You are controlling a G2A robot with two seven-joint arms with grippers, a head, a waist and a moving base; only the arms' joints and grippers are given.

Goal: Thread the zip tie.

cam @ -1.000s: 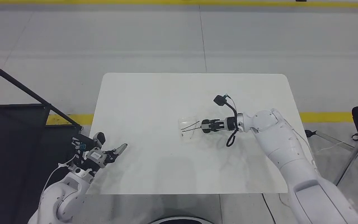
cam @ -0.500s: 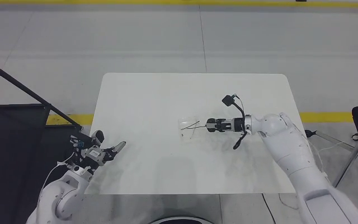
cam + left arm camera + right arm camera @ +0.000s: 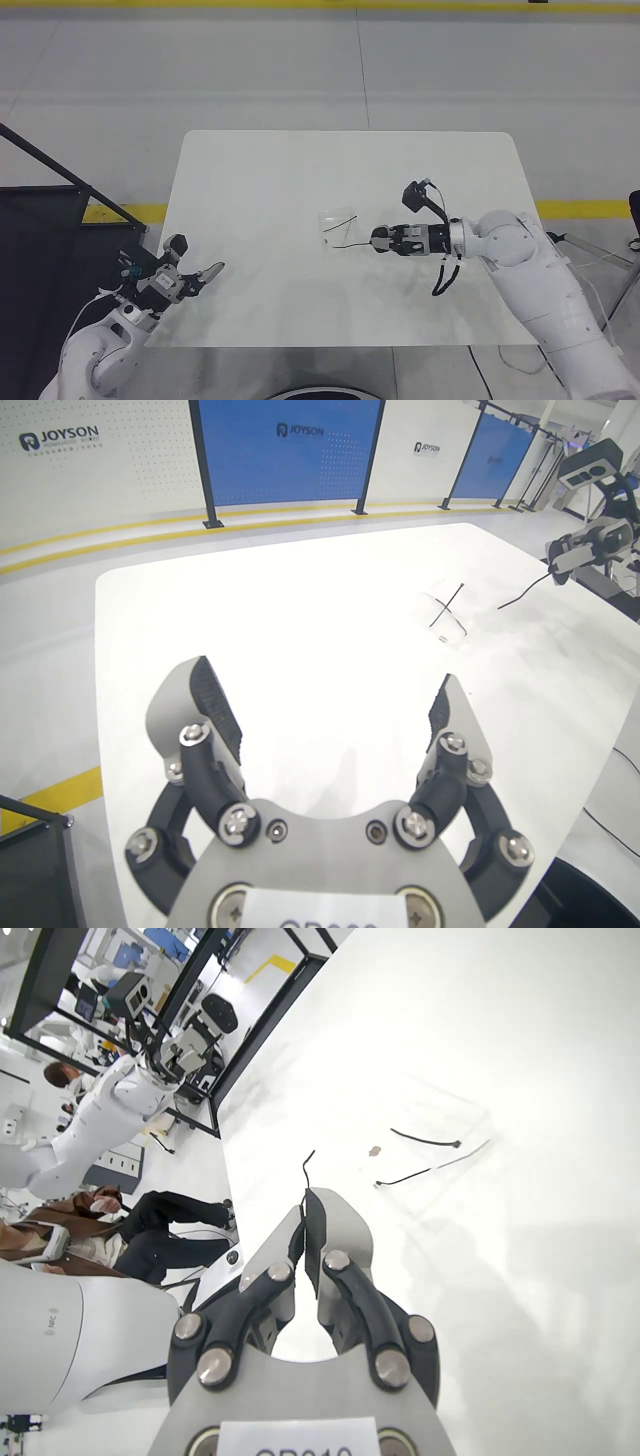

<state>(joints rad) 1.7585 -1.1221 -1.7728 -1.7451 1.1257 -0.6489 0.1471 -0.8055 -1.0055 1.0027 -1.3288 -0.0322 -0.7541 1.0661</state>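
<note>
The right gripper (image 3: 378,238), in the top view, pinches a tie (image 3: 355,243) by one end just beside the clear bag (image 3: 335,215), presumably leaving its tail free for threading. Left wrist view: the left gripper (image 3: 324,680) is spread wide, empty, well apart. Right wrist view: spare ties (image 3: 425,1141) lie in the bag.

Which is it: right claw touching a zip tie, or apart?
Touching. The right wrist view shows the right claw shut on a black zip tie, whose end pokes out beyond it.
</note>
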